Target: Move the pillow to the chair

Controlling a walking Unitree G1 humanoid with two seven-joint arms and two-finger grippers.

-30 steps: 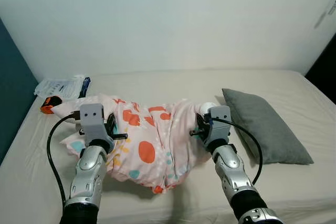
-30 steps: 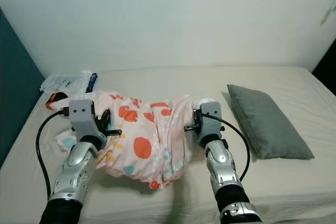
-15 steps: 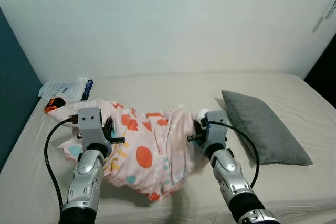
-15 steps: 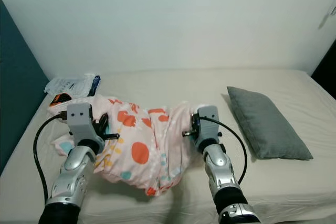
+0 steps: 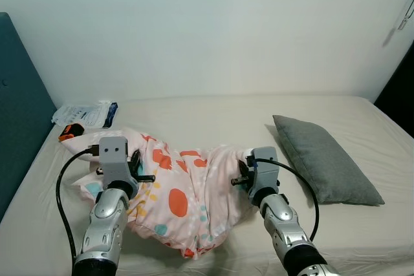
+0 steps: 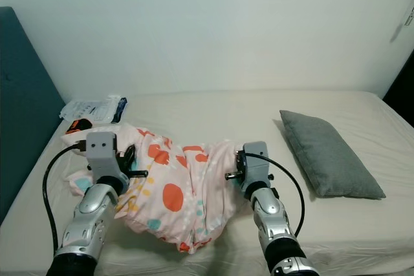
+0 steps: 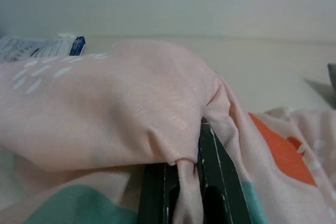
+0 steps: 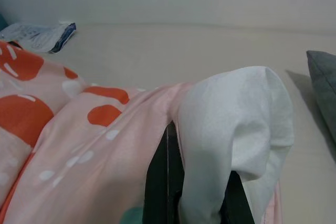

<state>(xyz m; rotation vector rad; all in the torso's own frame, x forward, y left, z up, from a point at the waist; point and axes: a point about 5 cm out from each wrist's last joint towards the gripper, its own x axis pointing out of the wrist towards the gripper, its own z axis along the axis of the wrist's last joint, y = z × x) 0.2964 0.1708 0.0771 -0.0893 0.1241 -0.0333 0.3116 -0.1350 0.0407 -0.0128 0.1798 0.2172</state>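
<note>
Left eye view: I have the pillow point(image 5: 184, 198), pink with orange and teal spots, pinched at both ends and hanging in a sag between my arms above the bed point(image 5: 213, 117). The left pincer point(image 7: 191, 182) is clamped narrow on a fold of the pink cover; the right pincer point(image 8: 189, 192) is clamped on the white corner at the other end. Compared with a second ago, the wall and the teal headboard point(image 5: 22, 108) take up more of the frame and the bed has slid lower, so the camera has risen or pulled back; the pillow hangs in much the same way between the arms. I read that as the lift being done and the carry beginning. No chair is in view, so a turn away from the bed comes next. A grey pillow point(image 5: 323, 166) lies untouched on the right, and a white packet point(image 5: 87, 113) sits by the headboard.
</note>
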